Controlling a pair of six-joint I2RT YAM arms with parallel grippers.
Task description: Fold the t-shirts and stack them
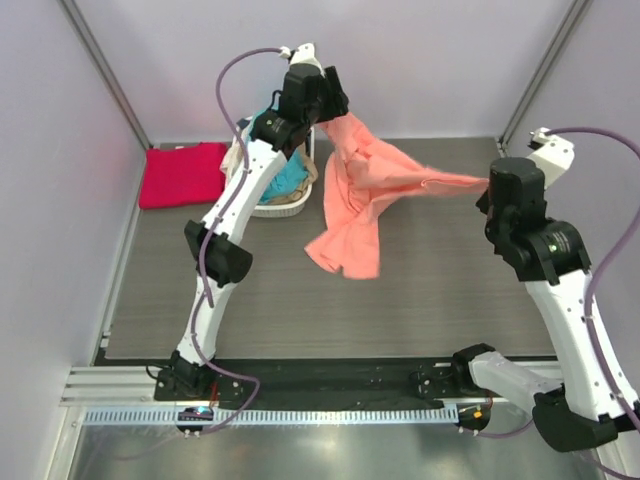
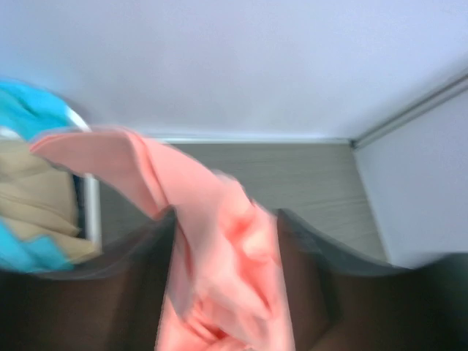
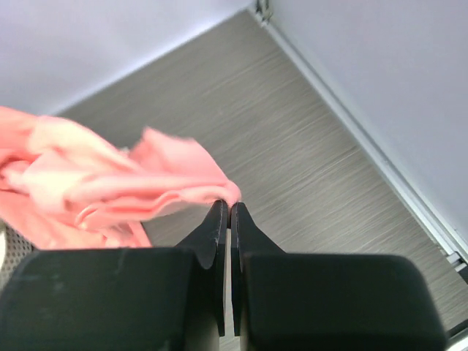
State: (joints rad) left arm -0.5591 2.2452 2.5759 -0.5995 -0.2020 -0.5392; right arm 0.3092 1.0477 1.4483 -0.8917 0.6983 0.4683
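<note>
**Top view.** Red shirt (image 1: 182,173) lies flat at the far left of the table (image 1: 420,310), squared off. It reads as folded and set down, so I judge one of four done. Basket (image 1: 305,192) is just right of it, partly behind the left arm. Teal shirt (image 1: 290,178) and beige shirt (image 1: 285,199) are bunched inside, not yet handled.

Pink shirt (image 1: 365,190) is in the air, stretched between the arms. Left gripper (image 1: 325,108) is letting go of one end up high by the back wall. Right gripper (image 1: 486,186) has the other end out to the right. The middle sags, and the low hem hangs close to the table; contact not clear. Not spread and no fold made, so this looks like the lift-and-open step of shirt two.

Left to do: lay pink flat, fold it, put it on red, then teal and beige.

**Left wrist.** Heavily motion-blurred. Pink shirt (image 2: 219,248) runs down between two dark finger shapes at the bottom. The cloth sits between them, but they are opening, so I take it as being let go. At left, basket rim (image 2: 91,208) with teal (image 2: 22,110) and beige (image 2: 40,194) cloth. Which part of the pink shirt this is, cannot tell.

**Right wrist.** Sharp. Right gripper (image 3: 230,208) has its jaws almost together, nipping a thin edge of pink shirt (image 3: 110,186) at the very tips, a shallow bite. Shirt bunches away to the left and is cut off by the frame. Sleeve or hem, cannot tell. Bare table below.
</note>
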